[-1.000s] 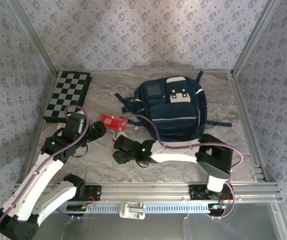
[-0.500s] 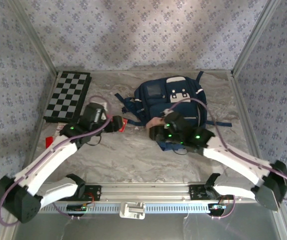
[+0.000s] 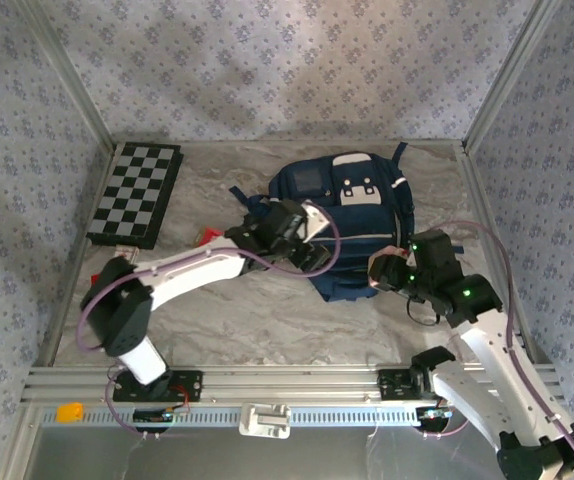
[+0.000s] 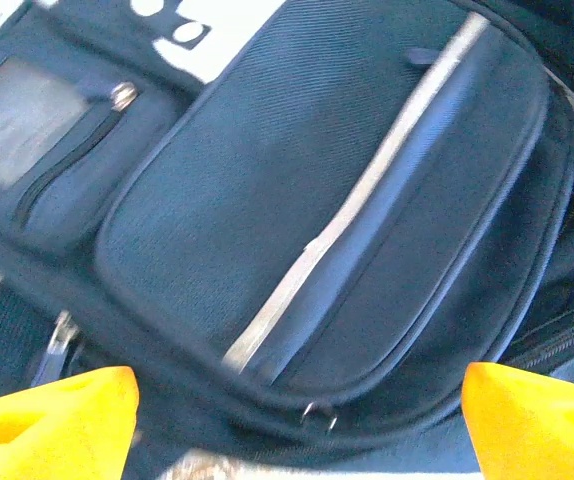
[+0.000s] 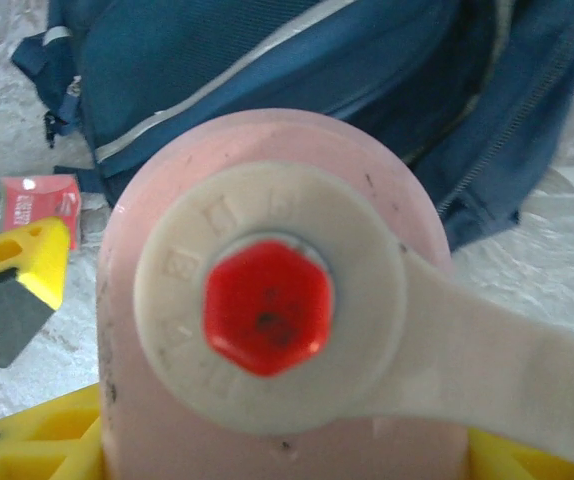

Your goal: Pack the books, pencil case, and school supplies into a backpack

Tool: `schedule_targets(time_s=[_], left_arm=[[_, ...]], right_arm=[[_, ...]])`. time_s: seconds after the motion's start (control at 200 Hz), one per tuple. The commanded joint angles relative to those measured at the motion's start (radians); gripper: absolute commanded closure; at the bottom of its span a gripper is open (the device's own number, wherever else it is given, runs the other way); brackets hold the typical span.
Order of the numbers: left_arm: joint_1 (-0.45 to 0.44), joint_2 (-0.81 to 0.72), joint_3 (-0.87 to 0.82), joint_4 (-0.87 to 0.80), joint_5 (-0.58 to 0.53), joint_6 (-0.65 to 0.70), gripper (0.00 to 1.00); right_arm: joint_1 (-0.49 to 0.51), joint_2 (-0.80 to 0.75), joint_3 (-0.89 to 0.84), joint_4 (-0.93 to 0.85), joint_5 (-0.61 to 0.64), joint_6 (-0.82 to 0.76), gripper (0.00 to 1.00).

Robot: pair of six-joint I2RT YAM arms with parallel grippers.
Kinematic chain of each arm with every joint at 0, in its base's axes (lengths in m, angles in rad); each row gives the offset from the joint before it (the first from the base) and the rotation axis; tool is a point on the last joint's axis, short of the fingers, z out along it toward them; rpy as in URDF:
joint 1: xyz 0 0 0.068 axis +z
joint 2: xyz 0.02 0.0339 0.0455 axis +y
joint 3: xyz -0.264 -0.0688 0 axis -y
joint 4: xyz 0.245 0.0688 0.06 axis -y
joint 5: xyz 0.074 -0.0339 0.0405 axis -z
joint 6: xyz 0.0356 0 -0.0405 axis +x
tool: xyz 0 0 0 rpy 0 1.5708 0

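Note:
The navy backpack lies flat at the middle back of the table, front pocket up. Over that pocket's near edge hovers my left gripper, open, with nothing between its yellow fingertips. At the backpack's near right corner, my right gripper is shut on the school supplies, a pale pink gadget with a white disc and a red hexagonal centre. The red pencil case lies on the table left of the backpack. The books are out of view.
A black-and-white checkered board lies at the back left. Backpack straps trail off its left side. A small orange object sits by the near rail at the left. Metal frame posts and patterned walls close in the table.
My left arm swung right from the pencil case to over the backpack's front pocket. My right arm drew back to the right and nearer, off the backpack, with the pink gadget.

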State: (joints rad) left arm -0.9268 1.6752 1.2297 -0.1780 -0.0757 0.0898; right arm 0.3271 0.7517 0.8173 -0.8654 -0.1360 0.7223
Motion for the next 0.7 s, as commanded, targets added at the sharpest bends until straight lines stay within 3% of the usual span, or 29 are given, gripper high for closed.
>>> schedule_targets(time_s=[0.0, 0.115, 0.36, 0.525, 0.695], left_arm=[[-0.040, 0.084, 0.100, -0.028, -0.002, 0.175, 0.16], [-0.073, 0.205, 0.248, -0.165, 0.001, 0.225, 0.15], [-0.070, 0.379, 0.410, -0.235, -0.100, 0.282, 0.20], [-0.031, 0.451, 0.498, -0.253, -0.108, 0.271, 0.44], [-0.026, 0.462, 0.559, -0.275, -0.123, 0.268, 0.80]], right_arm=[[-0.080, -0.018, -0.010, -0.053, -0.085, -0.051, 0.43], [-0.163, -0.027, -0.025, -0.055, -0.135, -0.077, 0.43], [-0.260, -0.035, -0.056, -0.040, -0.204, -0.085, 0.44], [-0.296, -0.038, -0.074, -0.028, -0.241, -0.085, 0.45], [-0.304, -0.043, -0.066, -0.044, -0.235, -0.124, 0.45]])
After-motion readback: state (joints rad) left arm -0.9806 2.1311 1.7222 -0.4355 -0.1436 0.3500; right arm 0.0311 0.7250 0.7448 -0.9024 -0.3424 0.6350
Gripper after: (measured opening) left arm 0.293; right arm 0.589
